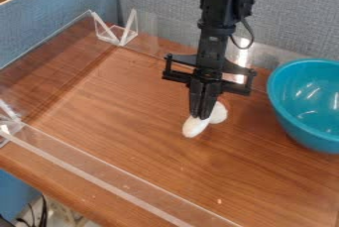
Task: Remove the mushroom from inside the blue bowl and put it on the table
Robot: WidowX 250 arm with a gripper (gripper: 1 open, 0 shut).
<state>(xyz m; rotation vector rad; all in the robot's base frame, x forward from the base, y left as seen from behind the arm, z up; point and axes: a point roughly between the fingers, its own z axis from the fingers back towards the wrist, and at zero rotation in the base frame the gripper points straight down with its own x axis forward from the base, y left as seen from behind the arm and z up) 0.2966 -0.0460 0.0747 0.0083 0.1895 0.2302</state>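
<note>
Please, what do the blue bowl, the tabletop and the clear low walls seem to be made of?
Round turquoise-blue bowl: probably plastic, glossy; bright highlights inside.
Reddish-brown tabletop: wood or wood-look laminate; grain lines, soft sheen.
Clear low walls: likely acrylic; transparent, bright edges.

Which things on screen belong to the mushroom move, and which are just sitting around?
In the job: gripper, shut on the mushroom low over the table; blue bowl to the right of it.
Just lying about: clear acrylic walls; clear folded stand at the back corner.
</note>
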